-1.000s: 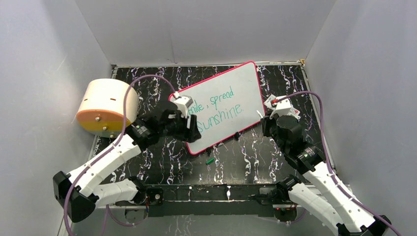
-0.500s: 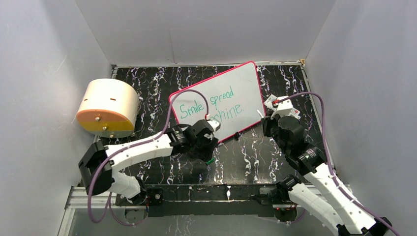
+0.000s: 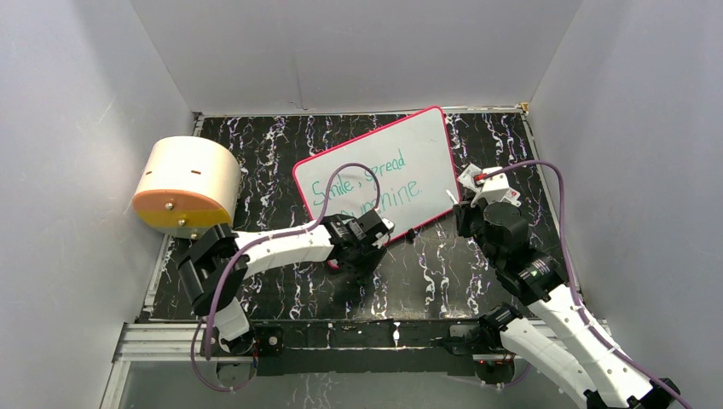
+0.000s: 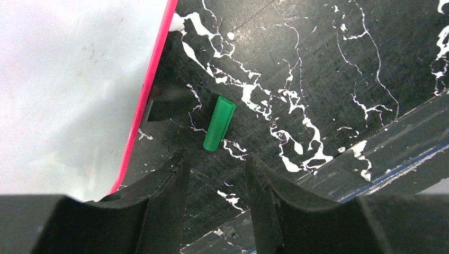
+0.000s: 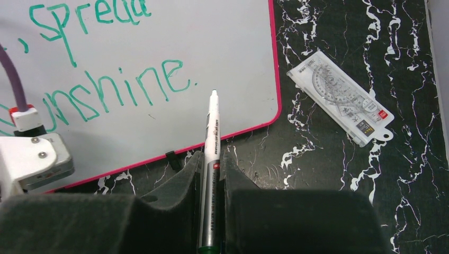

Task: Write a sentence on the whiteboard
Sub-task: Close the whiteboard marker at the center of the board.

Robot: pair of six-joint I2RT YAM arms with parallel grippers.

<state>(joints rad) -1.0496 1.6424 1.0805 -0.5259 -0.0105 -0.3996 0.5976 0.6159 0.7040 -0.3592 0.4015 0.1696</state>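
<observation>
The whiteboard with a pink-red rim lies tilted on the black marbled table. The teal sentence reads "Smile, spread sunshine."; my left arm's cable covers the start of its second line. My left gripper is open and empty at the board's near edge, just above a small green marker cap lying beside the rim. My right gripper is shut on a white marker; its tip points at the board's lower right part, just after "sunshine.".
A cream and orange round drum lies at the left. A clear plastic packet with a ruler set lies right of the board. A black clip sits on the board's near rim. Grey walls stand on three sides.
My left arm swung off the board's left part toward the near edge and came down over the green cap, uncovering "Smile". The right arm and marker stayed still.
</observation>
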